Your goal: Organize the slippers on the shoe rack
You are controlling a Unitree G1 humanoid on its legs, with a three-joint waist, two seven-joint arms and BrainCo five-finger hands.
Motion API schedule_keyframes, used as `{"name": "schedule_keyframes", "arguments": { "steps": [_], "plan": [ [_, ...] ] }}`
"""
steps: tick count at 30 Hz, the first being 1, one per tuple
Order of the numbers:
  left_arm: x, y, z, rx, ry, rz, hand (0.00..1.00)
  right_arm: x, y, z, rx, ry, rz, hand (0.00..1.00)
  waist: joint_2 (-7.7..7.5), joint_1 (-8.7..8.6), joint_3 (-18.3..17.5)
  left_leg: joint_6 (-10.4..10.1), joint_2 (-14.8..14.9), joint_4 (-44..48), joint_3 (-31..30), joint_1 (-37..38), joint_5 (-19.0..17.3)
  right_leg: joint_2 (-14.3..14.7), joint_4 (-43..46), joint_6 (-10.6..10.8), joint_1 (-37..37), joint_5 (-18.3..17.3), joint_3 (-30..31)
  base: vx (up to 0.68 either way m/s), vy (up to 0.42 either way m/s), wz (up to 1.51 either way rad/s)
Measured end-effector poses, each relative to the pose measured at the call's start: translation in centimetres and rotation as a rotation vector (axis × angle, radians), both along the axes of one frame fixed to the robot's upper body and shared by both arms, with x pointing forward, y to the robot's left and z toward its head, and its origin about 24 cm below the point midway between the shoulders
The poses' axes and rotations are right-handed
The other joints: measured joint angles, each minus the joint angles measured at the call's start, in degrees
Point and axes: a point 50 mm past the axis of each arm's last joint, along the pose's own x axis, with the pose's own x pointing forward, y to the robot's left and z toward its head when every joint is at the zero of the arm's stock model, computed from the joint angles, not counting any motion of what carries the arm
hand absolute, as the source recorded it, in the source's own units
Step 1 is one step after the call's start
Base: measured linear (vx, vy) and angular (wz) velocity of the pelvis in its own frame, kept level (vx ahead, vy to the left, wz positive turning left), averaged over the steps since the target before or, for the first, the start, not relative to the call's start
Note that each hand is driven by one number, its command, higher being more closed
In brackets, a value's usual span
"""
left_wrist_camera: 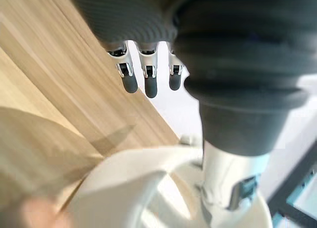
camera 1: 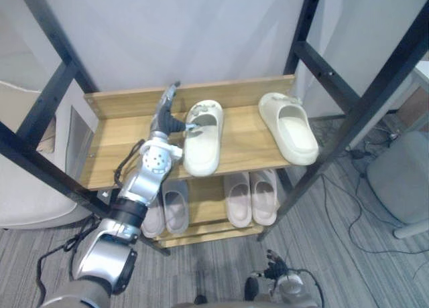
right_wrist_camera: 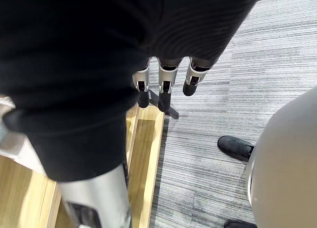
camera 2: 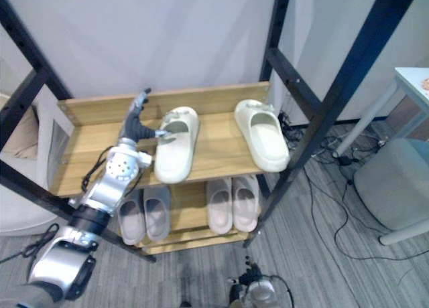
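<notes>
Two cream slippers lie apart on the wooden top shelf (camera 1: 117, 144) of the shoe rack: one at the middle (camera 1: 203, 137), one further right (camera 1: 289, 128). My left hand (camera 1: 165, 117) is moving just above the shelf against the left side of the middle slipper (left_wrist_camera: 143, 188). Its fingers (left_wrist_camera: 144, 82) point straight toward the back board, and its thumb (left_wrist_camera: 225, 183) touches the slipper's strap without holding it. My right hand (camera 1: 276, 266) hangs low in front of the rack, its fingers (right_wrist_camera: 166, 82) straight over the carpet.
On the lower shelf (camera 1: 208, 191) stand a grey pair (camera 1: 167, 207) at the left and a pale pink pair (camera 1: 251, 195) at the right. Black frame posts (camera 1: 365, 107) flank the rack. A grey stool (camera 1: 402, 177) stands to the right, with cables on the carpet.
</notes>
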Motion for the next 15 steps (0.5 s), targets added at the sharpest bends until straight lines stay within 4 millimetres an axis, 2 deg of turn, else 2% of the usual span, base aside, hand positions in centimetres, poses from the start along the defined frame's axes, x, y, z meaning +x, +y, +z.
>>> {"name": "schedule_keyframes", "arguments": {
  "steps": [6, 7, 15],
  "plan": [
    [0.7, -0.5, -0.2, 0.058, 0.028, -0.001, 0.0, 0.0, -0.1, 0.0, -0.001, -0.002, -0.004, 0.0, 0.42, -0.24, 0.3, 0.0, 0.0, 0.0, 0.2, 0.0, 0.0, 0.0, 0.0, 0.0, -0.1, 0.1, 0.2, 0.0, 0.0, 0.0],
    [0.8, -0.6, -0.2, 0.069, 0.029, -0.005, 1.0, 0.0, -0.1, 0.0, -0.003, -0.002, -0.004, 0.0, 0.51, -0.25, 0.3, 0.0, 0.0, 0.0, 0.3, 0.0, 0.0, 0.0, 0.0, 0.0, -0.1, 0.1, 0.3, 0.0, 0.0, 0.0],
    [1.8, -0.9, 0.3, 0.161, 0.049, -0.011, 1.0, 0.0, -1.0, 0.1, -0.029, -0.002, -0.009, 0.0, 0.97, -0.25, 0.6, 0.0, 0.0, 0.0, 1.2, 0.0, 0.0, 0.1, 0.0, 0.0, -0.9, 0.3, 1.2, 0.0, 0.0, -0.05]
  ]
}}
